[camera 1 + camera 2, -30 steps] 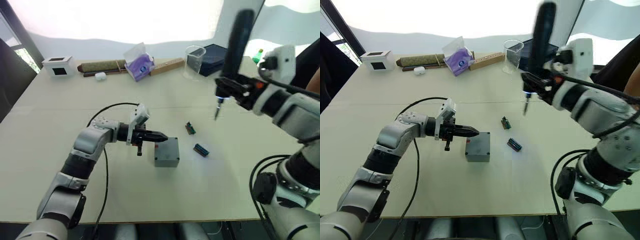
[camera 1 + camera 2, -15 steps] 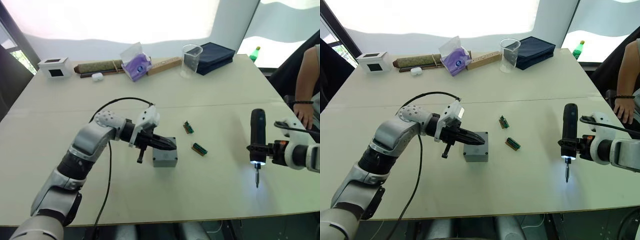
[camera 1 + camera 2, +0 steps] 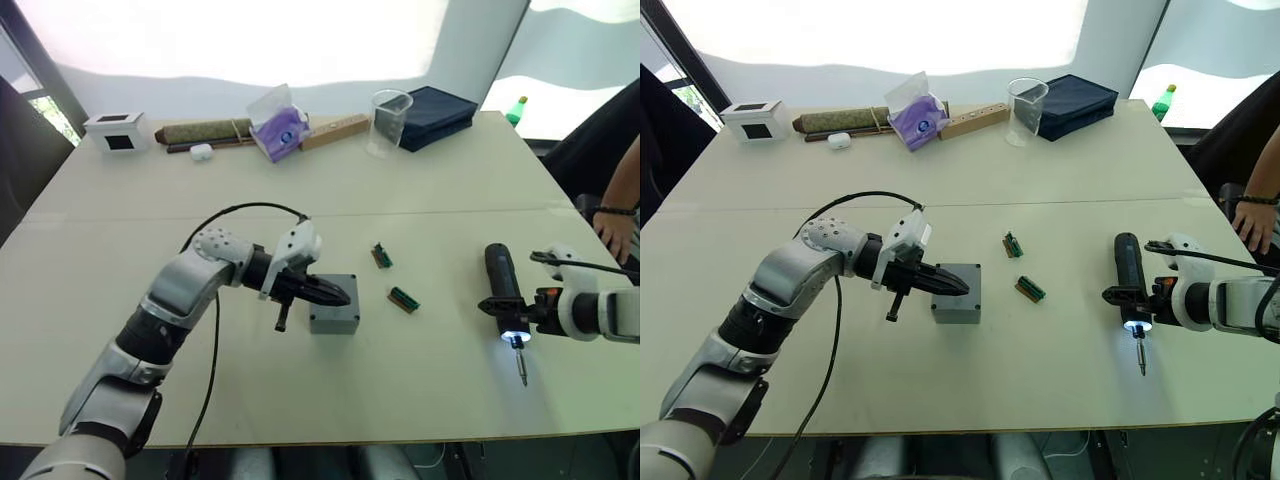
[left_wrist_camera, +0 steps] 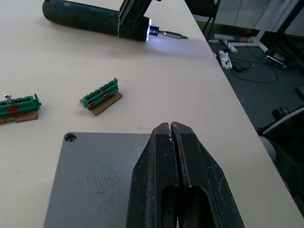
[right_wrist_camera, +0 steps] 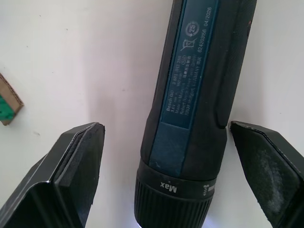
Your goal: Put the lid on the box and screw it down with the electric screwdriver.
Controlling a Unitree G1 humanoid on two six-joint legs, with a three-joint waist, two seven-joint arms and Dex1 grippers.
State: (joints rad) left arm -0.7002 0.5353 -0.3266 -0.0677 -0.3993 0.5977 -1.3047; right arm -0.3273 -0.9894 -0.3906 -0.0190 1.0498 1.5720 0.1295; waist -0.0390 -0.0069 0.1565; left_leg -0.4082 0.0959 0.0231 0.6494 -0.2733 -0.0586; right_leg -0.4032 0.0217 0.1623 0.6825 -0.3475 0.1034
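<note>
The grey box (image 3: 335,318) stands mid-table with the lid (image 4: 95,175) lying on top of it; a screw hole shows at one lid corner. My left gripper (image 3: 340,295) is shut and empty, its tips over the lid's edge. The black electric screwdriver (image 3: 500,288) lies on the table at the right, its white tip light on and its bit pointing toward the table's near edge. My right gripper (image 5: 166,127) is open and straddles the screwdriver's body, with a gap showing on each side between the fingers (image 5: 71,180) and the tool.
Two small green terminal blocks (image 3: 381,256) (image 3: 403,298) lie between box and screwdriver. Along the far edge stand a white box with a black window (image 3: 115,130), a purple tissue pack (image 3: 280,128), a clear cup (image 3: 389,122) and a navy case (image 3: 440,108). A person's hand (image 3: 620,215) is at right.
My right arm brought the screwdriver down from upright in the air to lying flat on the table, and its fingers now stand apart from it. The left gripper stayed at the lid.
</note>
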